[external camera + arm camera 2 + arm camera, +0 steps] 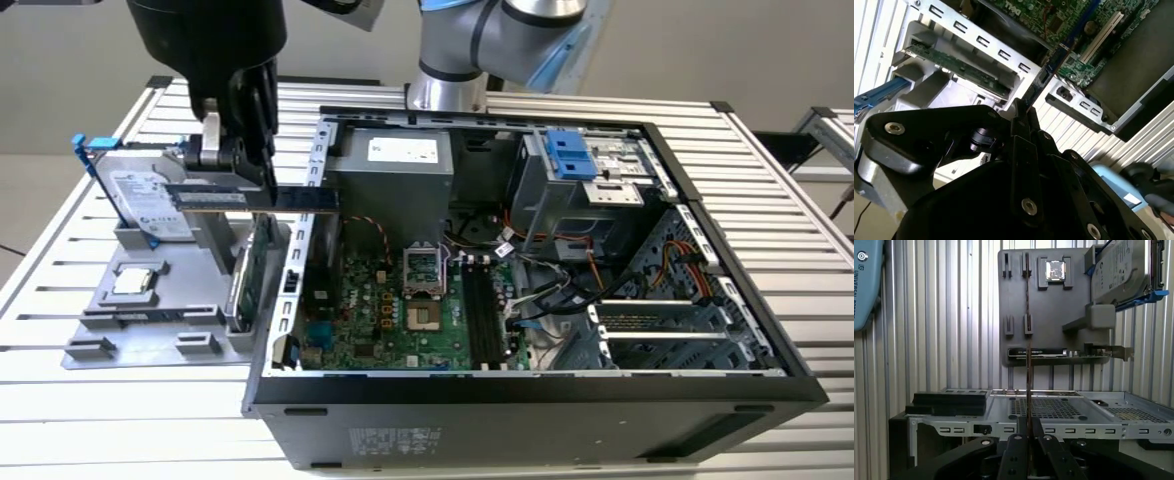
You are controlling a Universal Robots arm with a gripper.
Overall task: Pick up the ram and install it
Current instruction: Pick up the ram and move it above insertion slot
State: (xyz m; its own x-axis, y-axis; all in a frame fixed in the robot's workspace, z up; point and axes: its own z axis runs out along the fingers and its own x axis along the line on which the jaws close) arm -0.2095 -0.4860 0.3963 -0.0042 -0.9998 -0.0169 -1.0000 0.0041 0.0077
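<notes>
In the exterior view, the black gripper (254, 185) hangs over the side wall of the open computer case (534, 385), on the exterior view's left. It is pinching the ram (296, 200), which lies level in the air and crosses above the case wall. Just beside it, on the slatted tabletop (781, 180), a grey holder tray (147, 310) carries a hard drive in a blue frame (140, 195) and a small square chip (134, 282).

In the second wrist view, the gripper (1023, 116) clamps the ram (1045, 75) near its middle. The ram reaches out edge-on toward the green motherboard (1089, 27).

In the first wrist view, the gripper's fingers (1016, 445) press against the ram (1028, 370), seen as a thin edge. The case frame (1064, 410) and the grey holder tray (1054, 320) lie beyond it.
</notes>
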